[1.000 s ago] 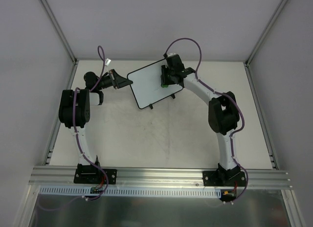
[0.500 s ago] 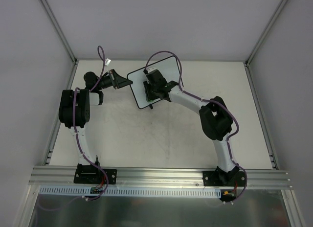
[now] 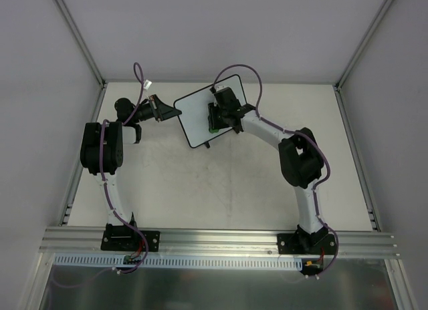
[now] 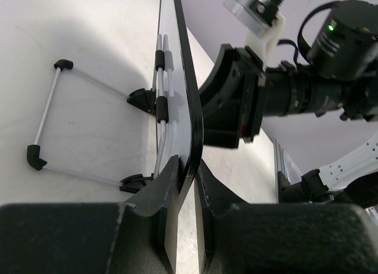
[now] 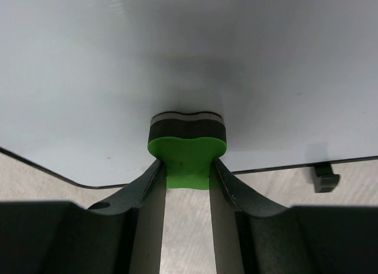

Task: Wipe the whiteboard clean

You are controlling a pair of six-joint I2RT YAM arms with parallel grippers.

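Observation:
The whiteboard (image 3: 194, 116) stands tilted at the back of the table, with a white face and a thin black rim. My left gripper (image 3: 175, 111) is shut on its left edge; in the left wrist view both jaws of the left gripper (image 4: 188, 170) pinch the board's black rim (image 4: 190, 103). My right gripper (image 3: 214, 121) is shut on the green eraser (image 5: 186, 159) and presses its dark felt side against the board's face (image 5: 177, 55) near the lower edge. The face looks clean around the eraser.
A black foot (image 5: 323, 178) of the board rests on the table. A wire stand (image 4: 47, 126) props the board from behind. White walls and metal posts enclose the table; an aluminium rail (image 3: 221, 240) runs along the near edge.
My right gripper swept the eraser left and down across the board, then back a little to the right. The left gripper and the board have stayed put.

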